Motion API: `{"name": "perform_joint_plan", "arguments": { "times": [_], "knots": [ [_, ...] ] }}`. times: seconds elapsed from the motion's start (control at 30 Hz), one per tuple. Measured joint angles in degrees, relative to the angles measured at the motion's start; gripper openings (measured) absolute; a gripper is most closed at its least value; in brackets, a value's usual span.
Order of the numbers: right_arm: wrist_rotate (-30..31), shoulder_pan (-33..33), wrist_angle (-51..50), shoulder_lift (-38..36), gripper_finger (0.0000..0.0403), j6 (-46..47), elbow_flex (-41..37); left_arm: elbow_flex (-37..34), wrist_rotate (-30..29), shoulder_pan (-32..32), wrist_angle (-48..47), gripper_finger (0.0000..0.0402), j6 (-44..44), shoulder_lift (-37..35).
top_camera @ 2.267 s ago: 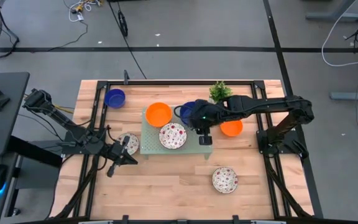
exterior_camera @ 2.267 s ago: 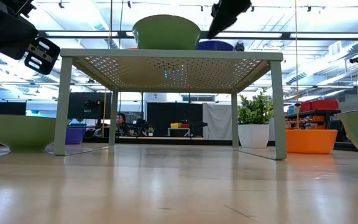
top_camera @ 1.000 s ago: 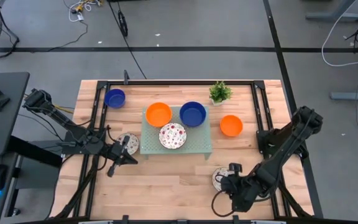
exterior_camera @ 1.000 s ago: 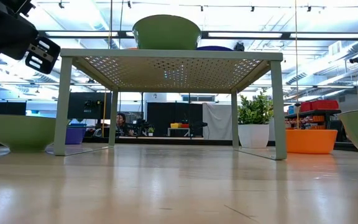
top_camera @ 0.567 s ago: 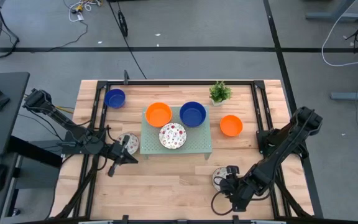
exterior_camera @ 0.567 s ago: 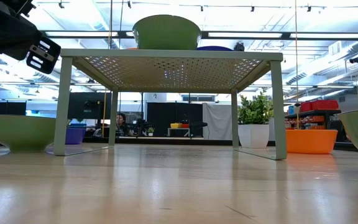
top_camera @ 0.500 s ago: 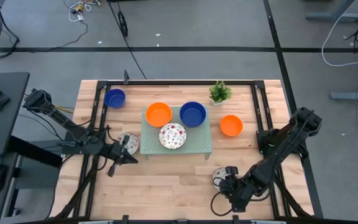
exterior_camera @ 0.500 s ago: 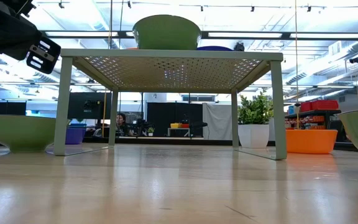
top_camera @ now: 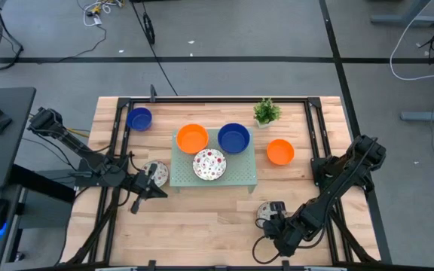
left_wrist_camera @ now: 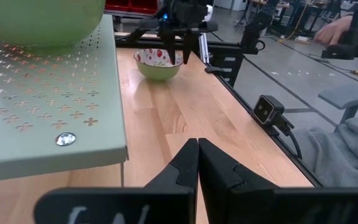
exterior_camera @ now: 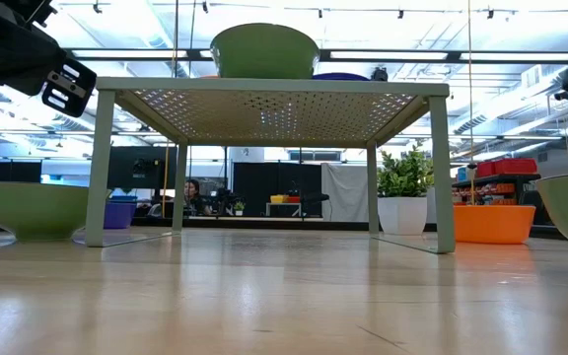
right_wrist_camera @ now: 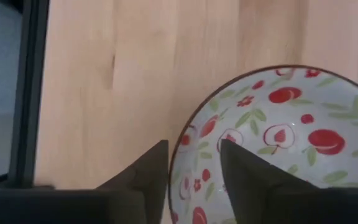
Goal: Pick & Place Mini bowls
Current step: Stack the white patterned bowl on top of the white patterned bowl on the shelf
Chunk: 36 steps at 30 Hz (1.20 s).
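Right gripper (right_wrist_camera: 192, 163) points straight down, jaws open astride the speckled bowl (right_wrist_camera: 272, 137) rim, seemingly near the table's front edge; left gripper (left_wrist_camera: 197, 163) closed, idle

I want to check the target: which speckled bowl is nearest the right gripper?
The speckled bowl alone at the table's front edge: the right gripper has its open jaws astride its rim. The other two speckled bowls lie far off.

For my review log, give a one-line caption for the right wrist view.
Right gripper, open, straddles the rim of a red-speckled white mini bowl on the wooden table.
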Motion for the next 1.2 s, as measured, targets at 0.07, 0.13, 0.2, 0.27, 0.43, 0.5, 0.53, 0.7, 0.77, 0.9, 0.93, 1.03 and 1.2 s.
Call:
{"name": "perform_joint_plan", "arguments": {
  "times": [0.07, 0.13, 0.2, 0.27, 0.43, 0.5, 0.53, 0.7, 0.77, 0.9, 0.93, 1.03, 1.2],
  "knots": [
    [0.42, 0.00, 0.01, 0.00, 0.0119, -1.07, 0.00, 0.00, 0.00, 0.00, 0.00, 0.0014, 0.00, 0.00],
    [0.46, 0.00, -0.01, 0.00, 0.0096, -2.10, 0.00, 0.00, 0.00, 0.00, 0.00, 0.0014, 0.00, 0.00],
    [0.47, 0.00, -0.05, 0.00, 0.0071, -2.91, 0.00, 0.00, 0.00, 0.00, 0.00, 0.0014, 0.00, 0.01],
    [0.45, 0.02, -0.25, 0.00, 0.0047, -3.59, 0.00, 0.00, 0.00, 0.00, 0.00, 0.0014, 0.00, 0.00],
    [1.17, 0.24, 0.39, -0.13, 0.0009, -7.00, 0.09, 0.00, 0.00, 0.00, 0.00, 0.0014, 0.00, 0.00],
    [1.05, 0.28, 1.72, -0.11, 0.0011, -8.45, 0.09, 0.00, 0.00, 0.00, 0.00, 0.0014, 0.00, 0.00],
    [0.82, 0.28, 2.86, -0.11, 0.0012, -8.73, 0.09, 0.00, 0.00, 0.00, 0.00, 0.0014, 0.00, 0.00],
    [0.34, 0.28, 9.97, -0.11, 0.0005, -12.95, 0.09, 0.00, 0.00, 0.00, 0.00, 0.0014, -0.02, 0.00],
    [0.76, 0.02, 13.26, -0.09, 0.0003, -15.15, 0.09, 0.00, 0.00, 0.00, 0.00, 0.0014, 0.00, 0.00],
    [2.54, -0.92, 18.56, 0.00, 0.0001, -19.78, 0.20, 0.00, 0.00, 0.00, -0.01, 0.0014, 0.00, 0.00],
    [2.90, -1.21, 19.11, 0.05, 0.0001, -21.06, 0.48, 0.00, 0.00, 0.00, -0.02, 0.0014, 0.00, 0.00],
    [4.79, -2.12, 20.68, 0.09, 0.0000, -25.27, 1.43, 0.00, 0.00, 0.00, 0.00, 0.0014, -0.01, 0.00],
    [3.82, -3.54, 20.40, 0.65, 0.0000, -26.88, 1.70, 0.00, 0.00, 0.00, 0.00, 0.0014, -0.04, 0.02]
  ]
}}
